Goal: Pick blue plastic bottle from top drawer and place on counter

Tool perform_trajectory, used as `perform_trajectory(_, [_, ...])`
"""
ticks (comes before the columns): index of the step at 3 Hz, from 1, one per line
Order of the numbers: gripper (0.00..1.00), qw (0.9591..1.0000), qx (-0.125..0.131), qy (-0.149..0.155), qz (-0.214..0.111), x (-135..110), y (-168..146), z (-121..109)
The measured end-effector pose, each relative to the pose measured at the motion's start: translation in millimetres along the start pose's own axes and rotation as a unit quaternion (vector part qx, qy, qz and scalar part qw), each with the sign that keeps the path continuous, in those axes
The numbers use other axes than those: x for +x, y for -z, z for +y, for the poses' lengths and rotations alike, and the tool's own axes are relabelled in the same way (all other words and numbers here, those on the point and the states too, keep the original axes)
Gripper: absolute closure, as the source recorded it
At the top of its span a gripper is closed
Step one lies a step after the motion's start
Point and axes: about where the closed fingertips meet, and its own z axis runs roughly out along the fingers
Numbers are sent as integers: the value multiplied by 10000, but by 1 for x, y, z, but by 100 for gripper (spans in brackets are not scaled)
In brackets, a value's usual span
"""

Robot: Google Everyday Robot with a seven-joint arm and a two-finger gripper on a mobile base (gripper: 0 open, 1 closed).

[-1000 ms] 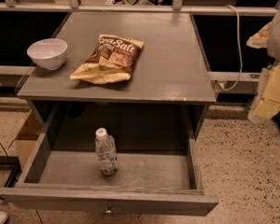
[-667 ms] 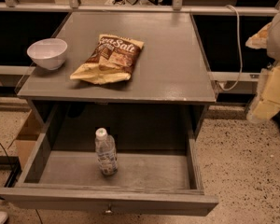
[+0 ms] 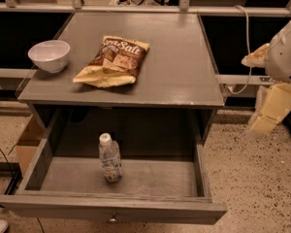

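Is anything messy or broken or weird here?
Nothing stands out. The blue plastic bottle stands upright in the open top drawer, the chip bag and white bowl sit on the counter, and the claw hangs off to the right.

I am viewing through a single camera. It is looking down steeply from above and in front of the bench, fairly near, facing the open top drawer. The gripper is hanging at the right edge.
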Motion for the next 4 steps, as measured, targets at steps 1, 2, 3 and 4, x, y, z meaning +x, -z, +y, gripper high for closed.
perform_trajectory(1, [0,9998,-191,16,-59,1,-21,0])
perform_trajectory(2, [0,9991,-412,36,-94,4,-42,1])
perform_trajectory(3, [0,9991,-422,35,-95,5,-43,1])
perform_trajectory(4, [0,9982,-547,55,-226,4,-45,14])
